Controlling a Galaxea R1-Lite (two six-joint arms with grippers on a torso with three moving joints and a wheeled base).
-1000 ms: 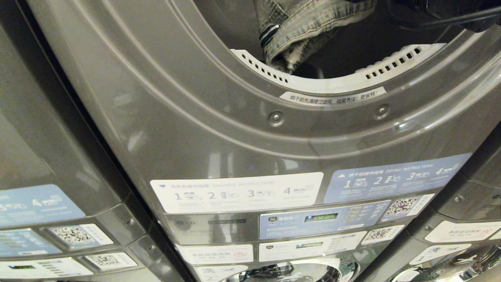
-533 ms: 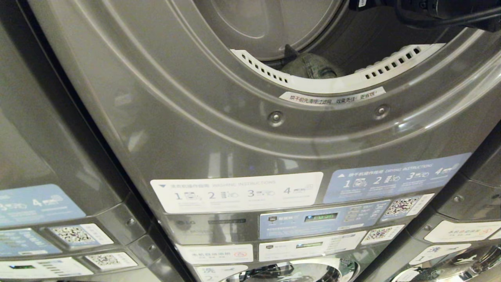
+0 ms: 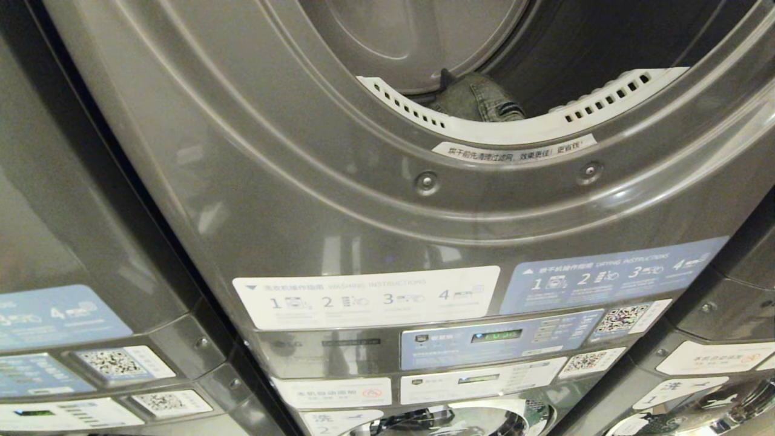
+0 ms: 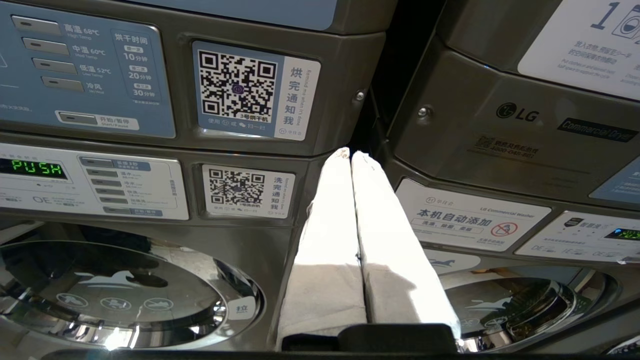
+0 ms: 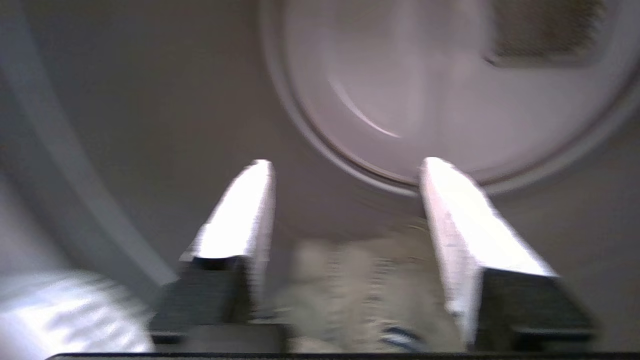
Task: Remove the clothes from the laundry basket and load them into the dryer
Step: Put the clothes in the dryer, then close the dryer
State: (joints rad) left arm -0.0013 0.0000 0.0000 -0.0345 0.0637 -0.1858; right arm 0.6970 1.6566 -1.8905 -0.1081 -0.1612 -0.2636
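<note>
One denim garment (image 3: pixel 478 100) lies low in the dryer (image 3: pixel 424 200) drum, just behind the white lint grille (image 3: pixel 545 124). Right hand (image 5: pixel 345 210), fingers apart w/ nothing held, is above it inside the drum; left hand (image 4: pixel 350 155), fingers together, is parked below by the control panels. Risk, probably: cloth near the lip could catch a finger and drag out on withdrawal.

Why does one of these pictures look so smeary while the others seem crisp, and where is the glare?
Right wrist view: motion blur smears the dryer drum and the garment. Left wrist view: sharp, the labels are readable, though the end effector fingers are washed out white. Head view: soft reflections streak the dryer front.
</note>
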